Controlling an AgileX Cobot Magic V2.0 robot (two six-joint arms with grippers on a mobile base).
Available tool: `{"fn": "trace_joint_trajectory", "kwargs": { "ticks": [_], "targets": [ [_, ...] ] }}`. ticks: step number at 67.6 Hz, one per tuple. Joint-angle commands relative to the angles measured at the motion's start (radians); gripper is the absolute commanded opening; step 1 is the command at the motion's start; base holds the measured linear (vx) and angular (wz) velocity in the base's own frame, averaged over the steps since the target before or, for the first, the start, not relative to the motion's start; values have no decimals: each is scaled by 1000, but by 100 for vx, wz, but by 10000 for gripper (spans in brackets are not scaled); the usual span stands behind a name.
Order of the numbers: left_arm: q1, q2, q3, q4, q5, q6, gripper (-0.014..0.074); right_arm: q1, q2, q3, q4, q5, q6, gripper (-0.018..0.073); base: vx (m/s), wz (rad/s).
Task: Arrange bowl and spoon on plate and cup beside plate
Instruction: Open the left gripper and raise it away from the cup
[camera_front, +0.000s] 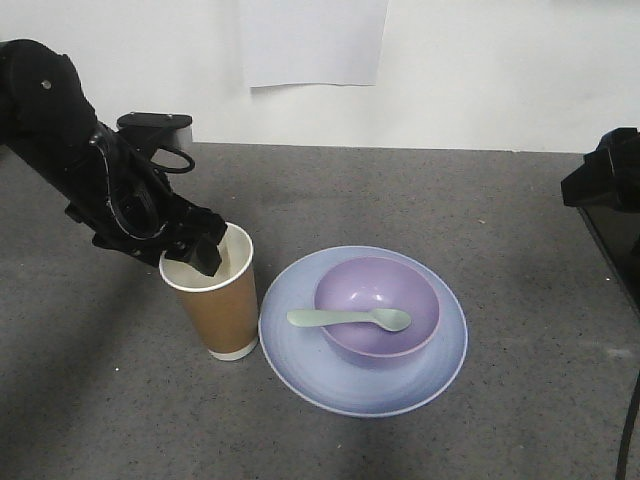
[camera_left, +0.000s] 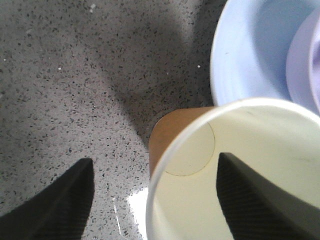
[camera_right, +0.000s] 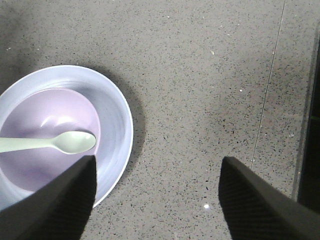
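Straddling the rim of the cup, the left claw sits at the left centre of the front view, one finger dipped inside the white interior and the other outside the brown wall. In the left wrist view those two dark fingers show at the lower corners with a gap between them and the cup's wall passing through it; whether the pads press on the wall cannot be told. The cup stands upright on the speckled grey bench, just beside the left edge of the plate, very close to it, though contact cannot be judged. The pale blue plate lies flat at the centre of the front view, and the lilac bowl rests on it, slightly toward the upper part. The mint-green spoon lies across the bowl, its head inside toward the right and its handle resting over the bowl's left rim. At the far right edge of the front view the right arm is only partly seen. The right wrist view shows the right claw spread wide with nothing between its fingers, hanging above bare bench, with the plate, bowl and spoon at the left of that frame.
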Motion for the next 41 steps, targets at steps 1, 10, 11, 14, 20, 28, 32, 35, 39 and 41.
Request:
{"fn": "trace_joint_trajectory", "kwargs": {
  "ticks": [1,10,11,14,20,28,32,35,39,41],
  "targets": [
    [-6,-69,-28,-15,-30,-6,508,-7,-20,-23,13,-48,-9,496,0,0],
    [-6,-104,-29,25,-38,-10,508,-7,-20,-23,13,-48,-9,496,0,0],
    [-6,-109,-29,29,-39,-11,508,-7,-20,-23,13,-48,-9,496,0,0],
    [-6,-123,-29,42,-42,-20,508,-7,-20,-23,13,-48,-9,496,0,0],
    [-6,-159,-29,70,-49,-40,508,-7,-20,-23,13,-48,-9,496,0,0],
    [-6,-225,-28,135,-68,-69,507,-7,-20,-23,13,-46,-9,496,0,0],
    [-6,-261,-28,184,-78,-105,507,-7,-20,-23,13,-44,-9,496,0,0],
    [-6,-281,-27,221,-84,-132,507,-7,-20,-23,13,-44,-9,496,0,0],
    [-6,-316,-24,270,-91,-166,507,-7,-20,-23,13,-44,-9,496,0,0],
    [-6,-331,-20,290,-93,-183,507,-7,-20,-23,13,-47,-9,496,0,0]
  ]
}}
